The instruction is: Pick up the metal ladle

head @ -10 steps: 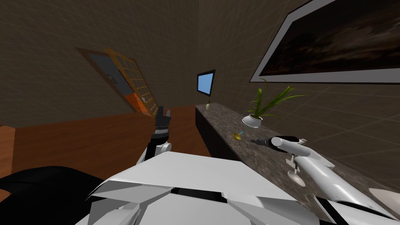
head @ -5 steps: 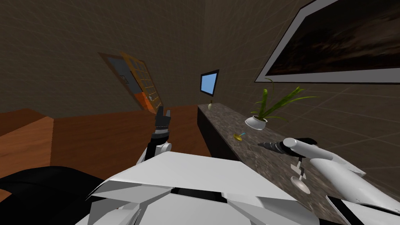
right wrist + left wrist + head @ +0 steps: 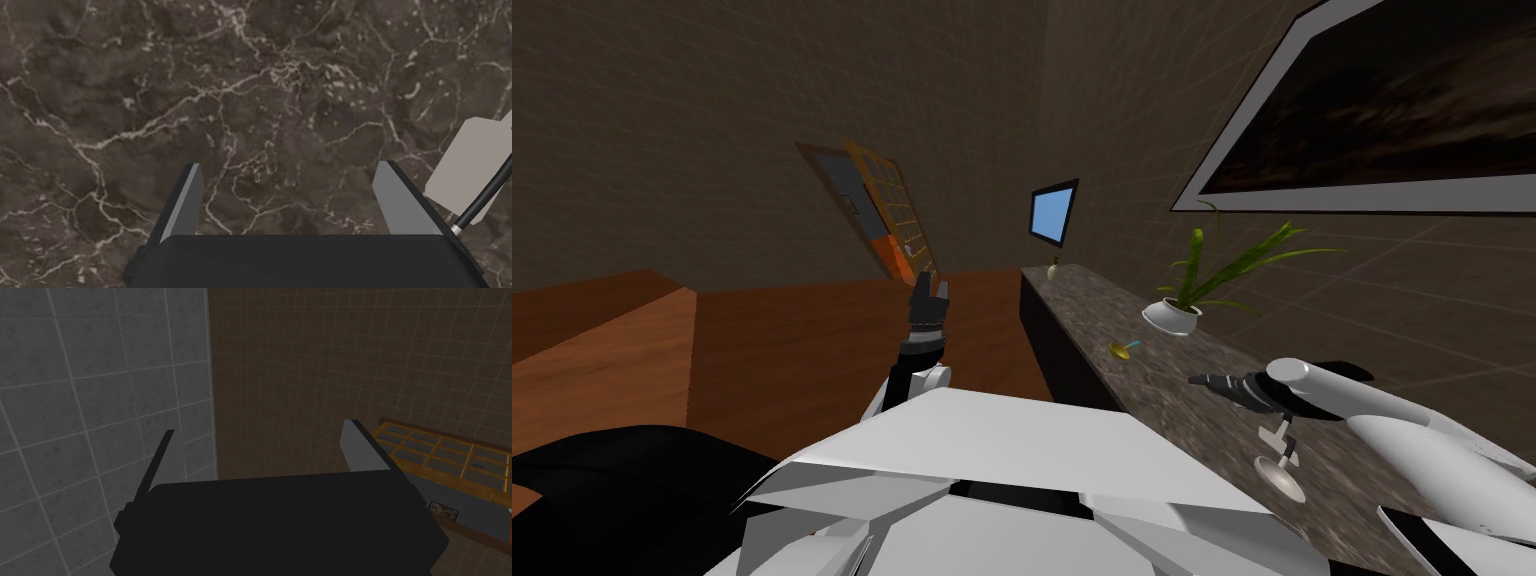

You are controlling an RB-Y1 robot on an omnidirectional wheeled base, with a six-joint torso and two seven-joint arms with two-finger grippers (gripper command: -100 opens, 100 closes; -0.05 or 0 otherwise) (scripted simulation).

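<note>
Counter [image 3: 1092, 305] of dark veined stone runs along the wall on my right. Right gripper [image 3: 290, 164] hangs over bare stone, fingers apart with nothing between them. Left gripper [image 3: 261, 426], raised before my chest, is likewise spread. Ladle [image 3: 462, 167] lies on the counter just outside the right gripper's gap, with a pale bowl and a thin dark handle. Best move, I judge: shift sideways until the handle sits between the fingers, then descend and close squarely. No writing is legible.
</note>
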